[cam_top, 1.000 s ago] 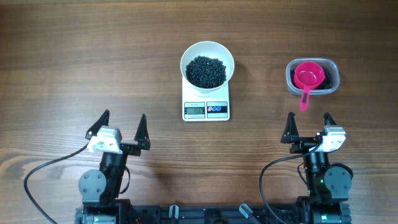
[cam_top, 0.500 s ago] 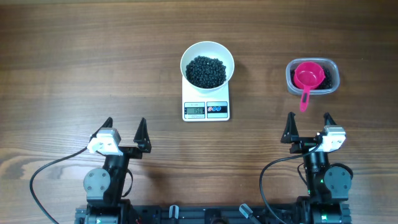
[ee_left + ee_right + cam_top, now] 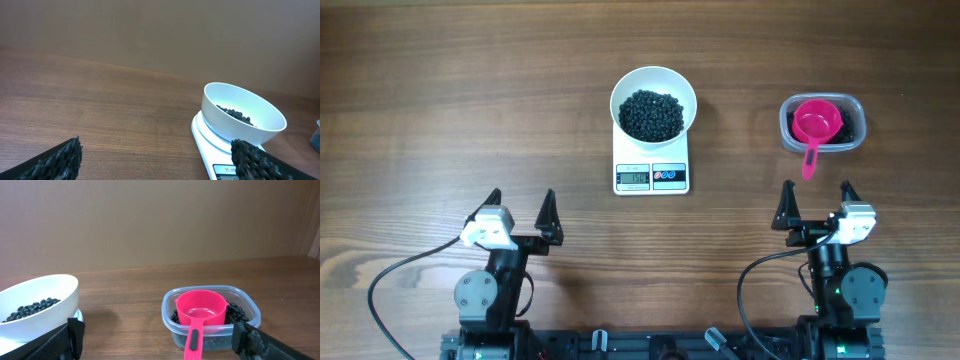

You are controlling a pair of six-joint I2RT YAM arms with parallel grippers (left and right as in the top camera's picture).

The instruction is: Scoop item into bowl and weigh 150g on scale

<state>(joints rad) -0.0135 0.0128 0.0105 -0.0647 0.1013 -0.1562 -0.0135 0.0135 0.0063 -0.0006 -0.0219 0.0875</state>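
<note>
A white bowl holding a heap of black beads stands on the small white scale at the table's middle; its display is lit. The left wrist view shows the bowl and scale ahead to the right. More black beads lie in a clear tub at the right, with a pink scoop cup resting in it, handle toward me. My left gripper and right gripper both stand open and empty near the front edge, well short of everything.
Bare wooden tabletop spreads to the left and behind the scale. The arm bases and cables sit along the front edge. A plain brown wall rises behind the table in both wrist views.
The left arm drew back slightly toward the front edge between one second ago and half a second ago, then held still. The right arm, bowl and scoop have not moved.
</note>
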